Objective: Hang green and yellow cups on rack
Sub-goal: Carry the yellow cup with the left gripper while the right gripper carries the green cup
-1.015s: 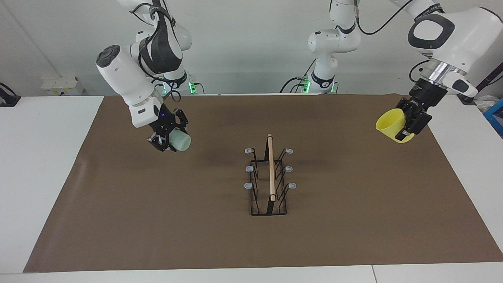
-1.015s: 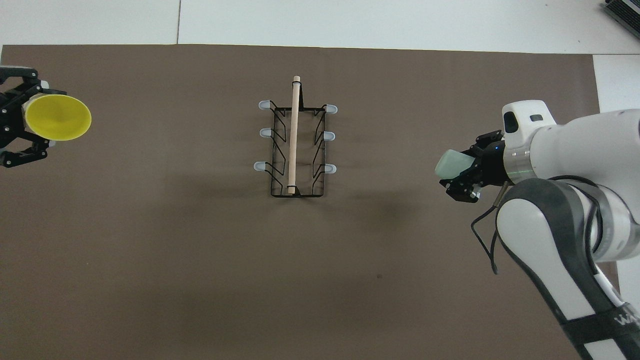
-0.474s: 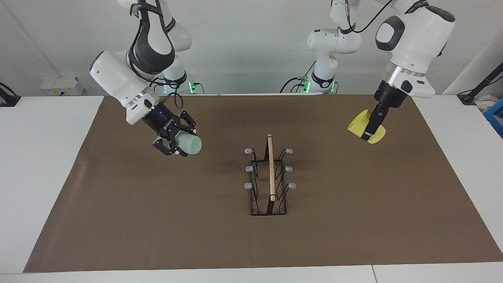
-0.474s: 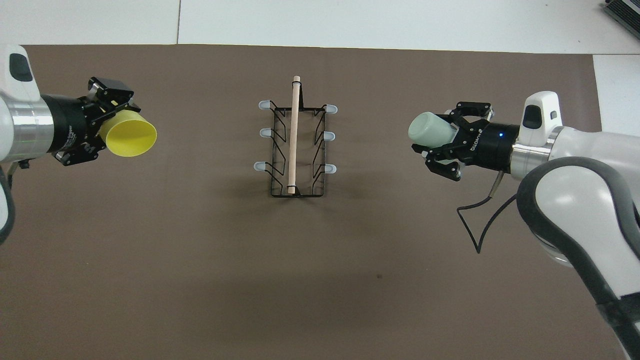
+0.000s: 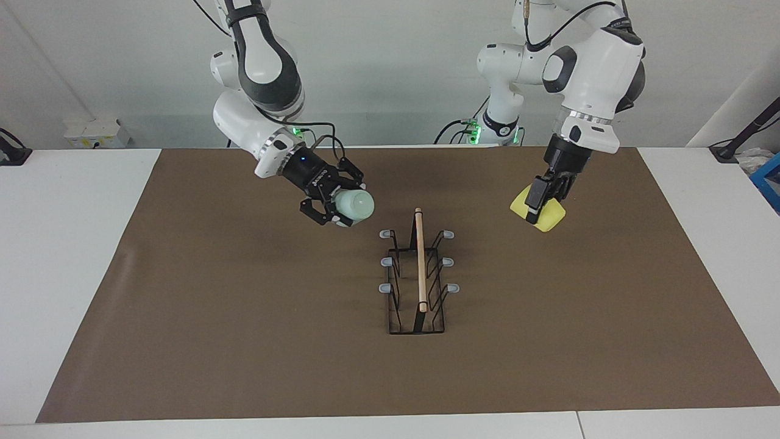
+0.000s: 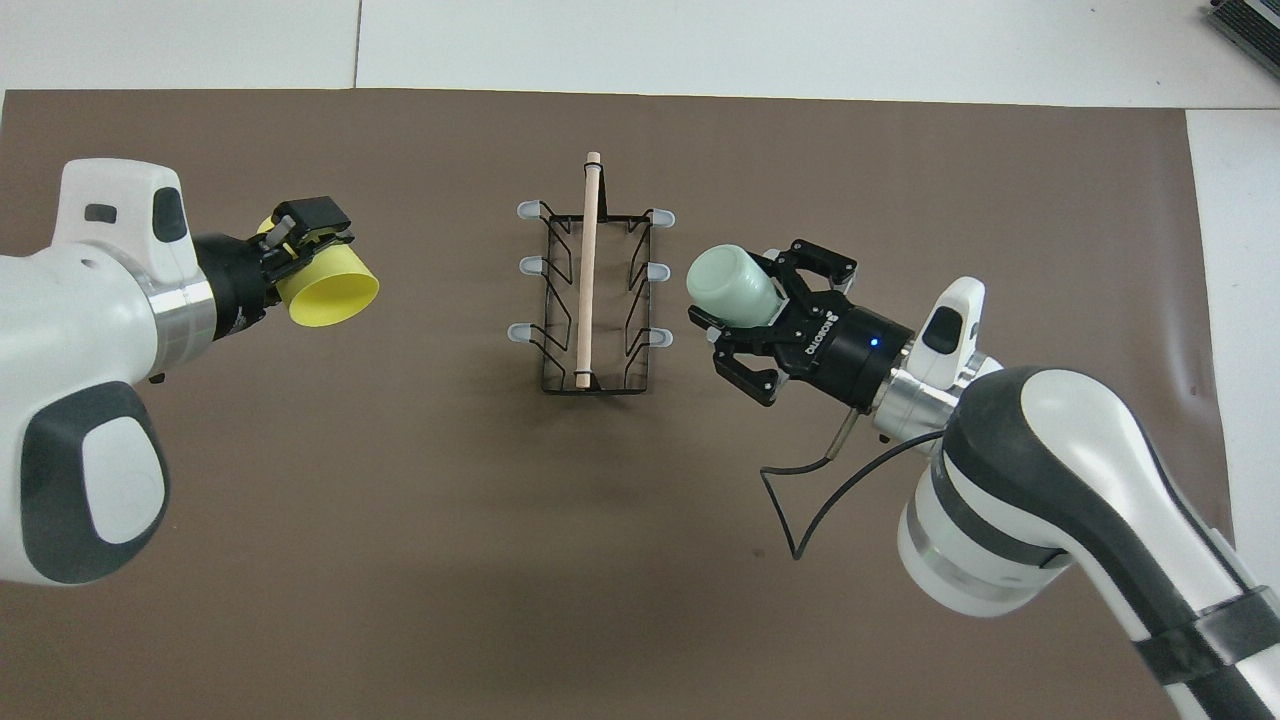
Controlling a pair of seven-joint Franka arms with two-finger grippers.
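Progress: both cups are lifted off the desk and carried in the air; neither hangs on a prong yet; judged from this, pick-up is done and the approach and hanging of both are left.
Green cup (image 5: 355, 205): one; held on its side by the right gripper (image 5: 329, 204), which is pinched on it; closed bottom turned toward the rack; over the mat just beside the rack, toward the right arm's end of the desk.
Yellow cup (image 6: 325, 288): one; pinched at its wall by the left gripper (image 6: 300, 240); open mouth turned toward the rack; over the mat near the rack, toward the left arm's end of the desk, a wider gap than the green one has.
Rack (image 5: 418, 277): one; stands on the brown mat (image 5: 244, 341) about mid-desk; wooden rod (image 6: 587, 265) along its top, running away from the robots; six grey-tipped prongs, three to each side, all bare.
Count: two cups, two grippers, one rack, six prongs, one rod, one mat.
Left to do: my reading is that each cup must be set mouth-first over a prong, then released.
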